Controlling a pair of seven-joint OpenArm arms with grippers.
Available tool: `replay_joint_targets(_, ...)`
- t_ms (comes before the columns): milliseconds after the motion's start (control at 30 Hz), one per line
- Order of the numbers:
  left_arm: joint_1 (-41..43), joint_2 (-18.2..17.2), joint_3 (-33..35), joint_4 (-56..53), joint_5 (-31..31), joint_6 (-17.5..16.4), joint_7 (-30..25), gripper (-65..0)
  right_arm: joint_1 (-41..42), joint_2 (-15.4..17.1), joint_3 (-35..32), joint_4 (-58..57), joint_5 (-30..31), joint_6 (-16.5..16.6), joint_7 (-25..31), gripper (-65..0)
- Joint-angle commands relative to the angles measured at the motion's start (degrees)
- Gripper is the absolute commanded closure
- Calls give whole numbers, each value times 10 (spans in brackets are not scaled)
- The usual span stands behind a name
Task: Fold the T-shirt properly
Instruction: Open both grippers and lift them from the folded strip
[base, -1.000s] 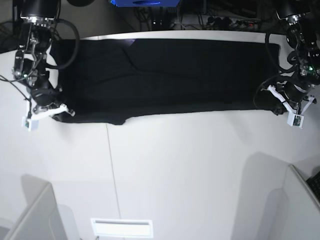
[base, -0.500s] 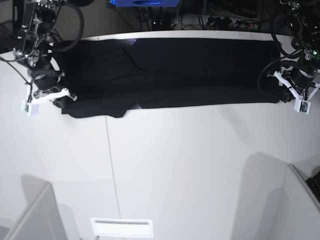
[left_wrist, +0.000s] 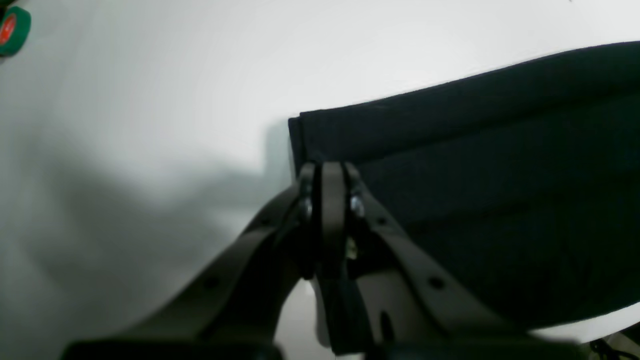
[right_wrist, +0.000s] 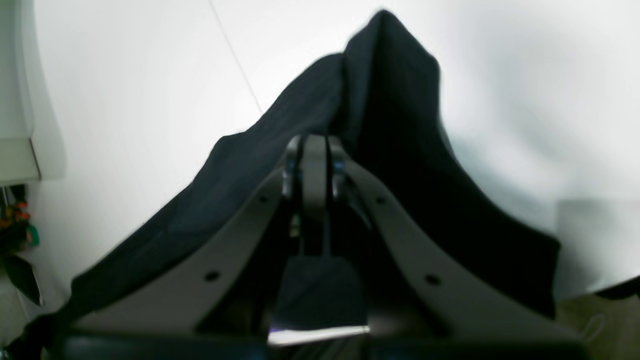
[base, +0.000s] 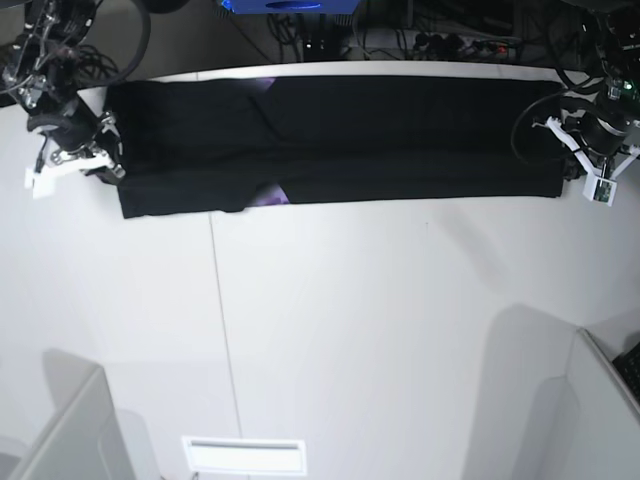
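Both sets of fingers, left (left_wrist: 327, 185) and right (right_wrist: 314, 155), pinch opposite ends of the black T-shirt (base: 340, 135), stretched as a long band along the far edge of the white counter (base: 380, 330), where an uneven pull could skew the fold.

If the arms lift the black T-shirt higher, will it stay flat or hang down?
The T-shirt is probably floppy: in the right wrist view it drapes in a peak around the right gripper. It likely sags between the two ends. It seems light and thin; folded layers lie flat by the left gripper.
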Motion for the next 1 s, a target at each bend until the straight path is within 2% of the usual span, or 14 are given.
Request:
replay_joint_targets(0, 5, -11, -17, 10, 0, 2, -9, 0, -3, 5, 1, 12, 10, 3, 9, 0)
replay_joint_targets(200, 31, -11, -40, 9, 4, 2, -9, 0, -37, 2, -1, 12, 10, 3, 10, 0)
replay_joint_targets(300, 41, -11, -38, 9, 4, 2, -9, 0, -54, -16, -1, 12, 10, 4, 9, 0)
replay_joint_targets(900, 62, -10, -36, 4, 5, 2, -9, 0, -61, -16, 2, 8, 8, 4, 9, 0)
replay_joint_targets(933, 63, -10, -36, 4, 5, 2, -9, -41, -61, -16, 2, 8, 8, 4, 9, -2)
replay_joint_targets(967, 63, -9, -36, 4, 5, 2, -9, -97, -61, -16, 3, 8, 8, 4, 9, -51)
